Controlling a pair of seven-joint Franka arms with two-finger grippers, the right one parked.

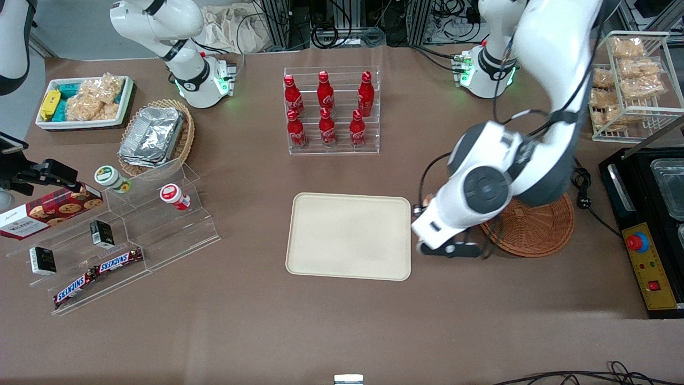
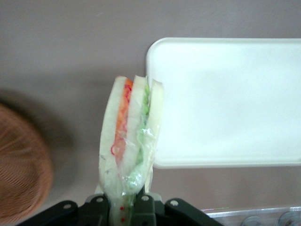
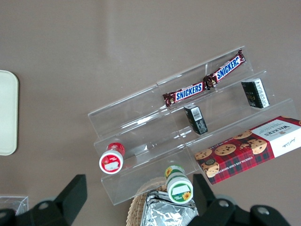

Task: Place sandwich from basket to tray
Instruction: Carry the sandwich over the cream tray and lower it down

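Brown table bearing tray, basket, bottle rack.

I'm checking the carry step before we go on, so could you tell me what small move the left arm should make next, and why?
Probably carry it a little farther sideways, until it is over the tray, then lower. The gripper is shut on the sandwich, which hangs above bare table at the tray's corner, between the tray and the basket. The tray's surface looks free.
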